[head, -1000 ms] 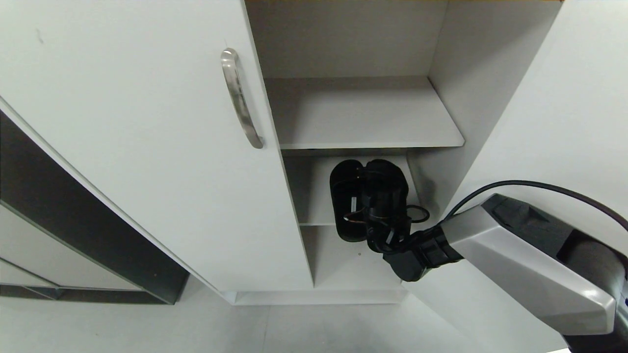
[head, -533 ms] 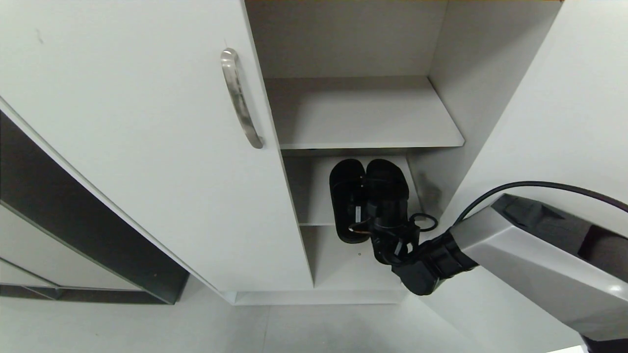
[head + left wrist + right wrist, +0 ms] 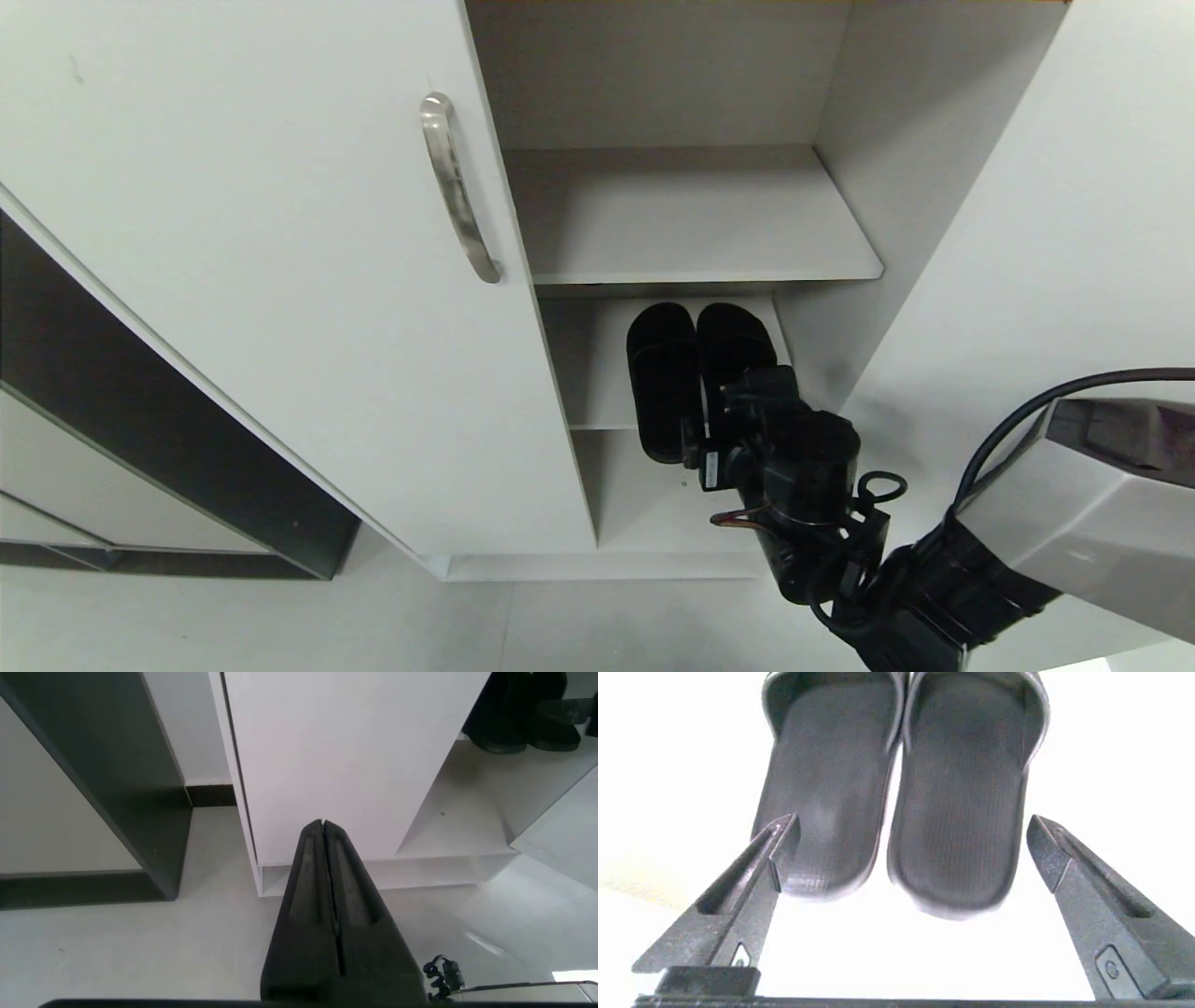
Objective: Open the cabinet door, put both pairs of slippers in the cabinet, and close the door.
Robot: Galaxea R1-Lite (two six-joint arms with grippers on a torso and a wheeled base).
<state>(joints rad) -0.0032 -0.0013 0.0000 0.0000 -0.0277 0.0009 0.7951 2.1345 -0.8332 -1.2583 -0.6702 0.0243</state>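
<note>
Black slippers (image 3: 665, 373) lie side by side on the middle shelf (image 3: 597, 392), frame centre. Right gripper (image 3: 912, 824) stands open, empty, just before their heels. Back it straight out, clear of both heels.

Two black slippers (image 3: 665, 373), one white cabinet (image 3: 896, 140), two cabinet doors (image 3: 233, 233), one metal handle (image 3: 457, 187)

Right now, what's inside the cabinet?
One pair of black slippers side by side on the lower shelf, heels past its front edge. The closed left door covers that half of the cabinet.
</note>
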